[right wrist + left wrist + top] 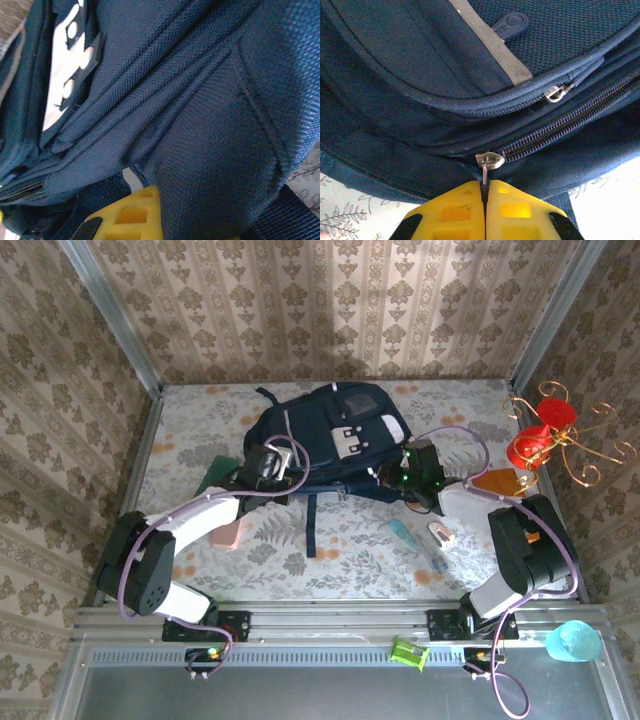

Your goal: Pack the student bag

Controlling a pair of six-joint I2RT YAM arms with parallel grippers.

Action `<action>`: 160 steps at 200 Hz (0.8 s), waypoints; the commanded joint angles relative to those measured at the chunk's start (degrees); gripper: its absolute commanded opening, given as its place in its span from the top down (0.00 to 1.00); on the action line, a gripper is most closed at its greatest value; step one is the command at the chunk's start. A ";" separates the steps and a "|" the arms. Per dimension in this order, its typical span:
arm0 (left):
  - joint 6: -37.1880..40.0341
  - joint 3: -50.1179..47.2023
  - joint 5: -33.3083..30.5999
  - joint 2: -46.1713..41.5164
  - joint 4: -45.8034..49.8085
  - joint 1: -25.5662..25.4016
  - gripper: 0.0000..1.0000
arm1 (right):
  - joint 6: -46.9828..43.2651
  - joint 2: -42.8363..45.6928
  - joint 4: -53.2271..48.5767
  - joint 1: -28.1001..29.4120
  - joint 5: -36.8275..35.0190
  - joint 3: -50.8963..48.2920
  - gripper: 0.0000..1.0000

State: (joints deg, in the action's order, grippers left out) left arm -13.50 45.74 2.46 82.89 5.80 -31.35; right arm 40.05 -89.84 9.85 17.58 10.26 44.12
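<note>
Floral desk point(200, 420) carries the student bag point(330, 440); your left pincer point(484, 187) clamps its zipper pull point(484, 173), your right pincer point(392, 476) sits closed against its side.

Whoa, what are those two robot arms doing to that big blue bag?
They are working on the dark navy fabric backpack. The left gripper is pinched shut on its small metal zip pull. The right gripper looks clamped on a fold of cloth at the bag's other side, probably steadying it. A light blue tube lies on the floral table, not packed yet.
</note>
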 commanded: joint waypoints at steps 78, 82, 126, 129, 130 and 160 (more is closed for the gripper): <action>-10.04 -0.85 16.99 0.79 -9.86 -2.47 1.00 | -7.12 1.39 -14.94 -3.04 -0.95 9.00 0.56; -10.21 -0.70 17.20 1.13 -10.15 -2.59 1.00 | -6.18 2.14 -14.39 -2.80 0.62 8.15 0.54; -9.51 1.10 16.75 3.04 -10.57 -3.95 1.00 | 3.31 6.99 -7.56 5.64 5.56 -0.33 0.27; -9.42 1.10 16.63 3.05 -10.54 -3.98 1.00 | 3.89 6.84 -6.97 6.36 5.56 -0.57 0.25; -9.39 1.00 16.63 3.01 -10.50 -4.02 1.00 | 4.02 6.73 -6.78 6.56 5.56 -0.59 0.25; -8.18 0.32 13.97 1.80 -9.06 -4.59 1.00 | 8.26 2.31 -0.49 10.83 4.83 -1.17 0.17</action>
State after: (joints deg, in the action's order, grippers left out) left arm -22.50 44.77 16.64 85.89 -2.20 -35.16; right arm 42.92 -84.36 2.68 26.39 14.04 43.27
